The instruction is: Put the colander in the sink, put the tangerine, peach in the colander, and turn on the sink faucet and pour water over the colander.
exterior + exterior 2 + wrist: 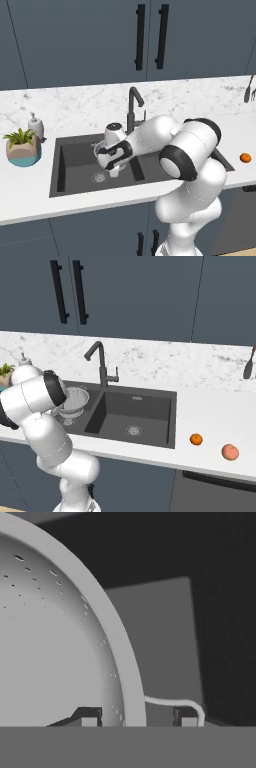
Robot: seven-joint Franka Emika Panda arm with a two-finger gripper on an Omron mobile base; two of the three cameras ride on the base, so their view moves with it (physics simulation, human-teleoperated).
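Observation:
The silvery perforated colander (60, 637) sits low in the left basin of the dark sink (150, 411); whether it touches the basin floor I cannot tell. My gripper (137, 717) is open around the colander's rim, one fingertip inside the bowl and one outside by the small side handle. From the right base view the colander (75, 398) peeks out behind my arm. The dark faucet (132, 107) stands behind the divider between the basins. On the counter to the right of the sink lie the tangerine (196, 439) and the peach (230, 452).
A teal-and-tan plant pot (22, 150) and a white soap dispenser (35, 125) stand left of the sink. A dark utensil (248, 368) hangs at the far right on the wall. The right basin has a round drain (133, 430).

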